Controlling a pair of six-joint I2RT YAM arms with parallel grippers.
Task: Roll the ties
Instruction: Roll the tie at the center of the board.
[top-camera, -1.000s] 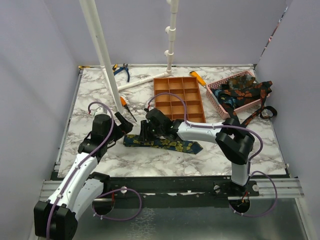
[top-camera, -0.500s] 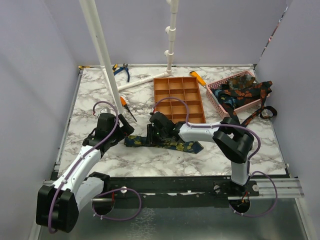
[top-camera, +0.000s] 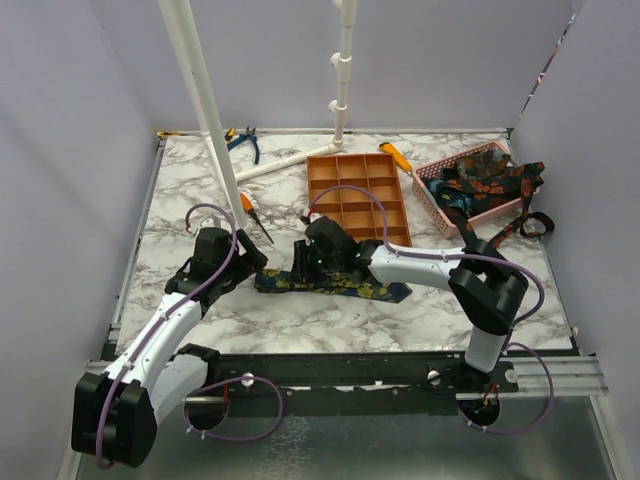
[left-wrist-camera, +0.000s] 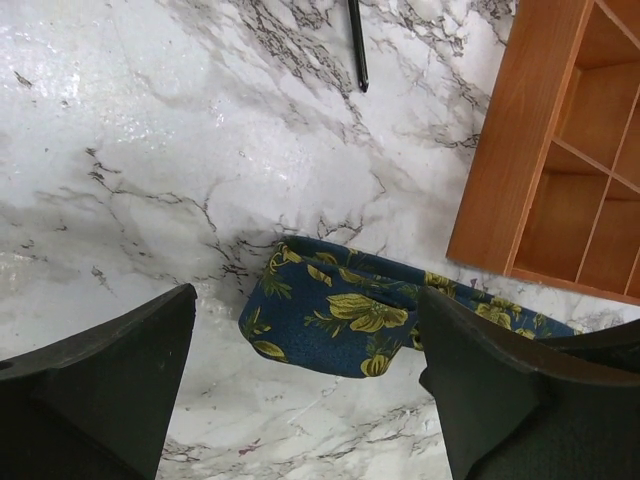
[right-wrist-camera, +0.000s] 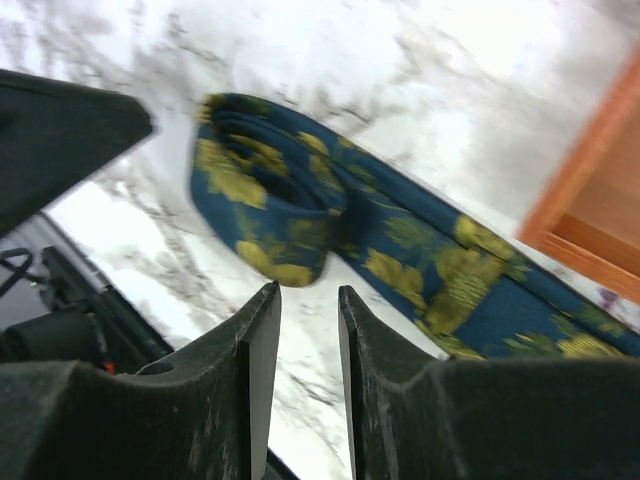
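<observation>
A navy tie (top-camera: 335, 287) with yellow-gold flowers lies flat across the marble table in front of the orange tray. Its left end (left-wrist-camera: 330, 325) is folded back on itself into a loose first turn (right-wrist-camera: 265, 195). My left gripper (top-camera: 250, 263) is open wide at that end; in its wrist view the fold lies just beyond the gap (left-wrist-camera: 310, 400) between the fingers, untouched. My right gripper (top-camera: 300, 268) hovers over the same end. Its jaws (right-wrist-camera: 308, 300) stand a narrow gap apart with only marble between them. More ties (top-camera: 485, 180) are heaped in the pink basket.
The orange compartment tray (top-camera: 325, 200) sits just behind the tie. The pink basket (top-camera: 432, 195) stands at the back right, with a tie hanging over its edge (top-camera: 530, 222). A white pipe frame (top-camera: 205, 110), blue pliers (top-camera: 243, 142) and an orange-handled tool (top-camera: 252, 215) are at the back left.
My left gripper has come in closer to the tie's left end. The right arm has shifted a little to the right, and the tie has slid slightly right with it.
</observation>
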